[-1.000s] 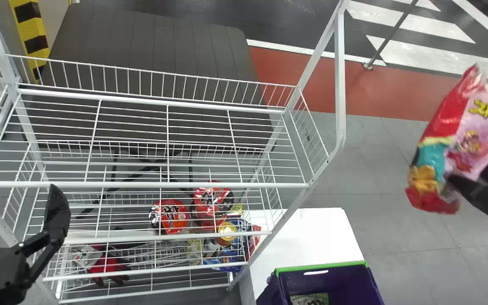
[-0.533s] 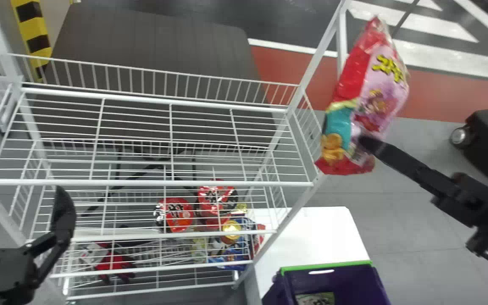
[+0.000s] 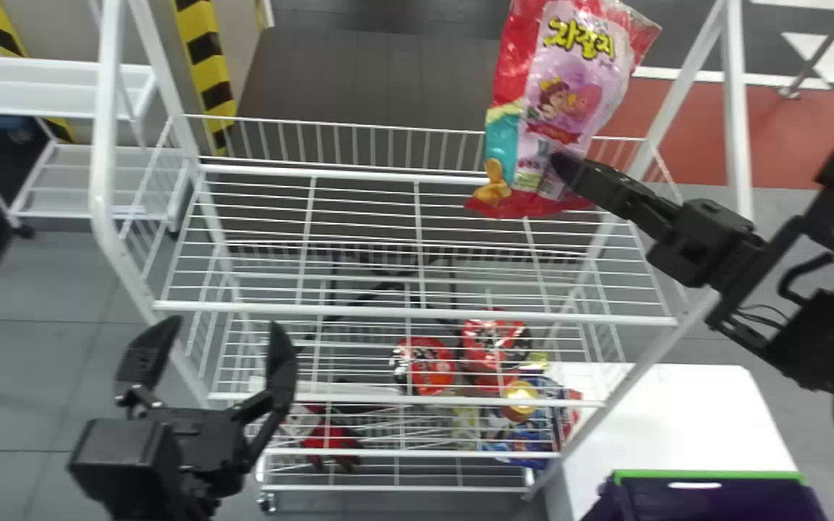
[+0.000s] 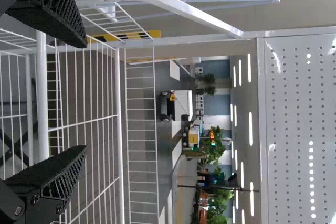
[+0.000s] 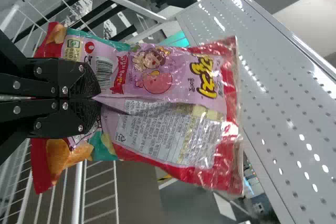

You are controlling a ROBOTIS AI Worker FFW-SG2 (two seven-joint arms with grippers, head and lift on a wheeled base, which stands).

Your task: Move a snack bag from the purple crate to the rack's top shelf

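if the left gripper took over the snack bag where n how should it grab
Probably by the snack bag's free upper end, from the robot's left: the right gripper pinches it low from the right, and that end looks flat and thin.

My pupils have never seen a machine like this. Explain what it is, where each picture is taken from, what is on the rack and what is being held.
This is a two-armed robot. The head view looks forward and down from its head; each wrist view comes from a camera on that wrist, shown turned on its side.

The right hand has its fingers closed on a snack bag, held up above the top shelf of a white wire rack. The left hand is open, in front of the rack's left side. Red packages lie lower on the rack. To its right are a white table and a purple crate.
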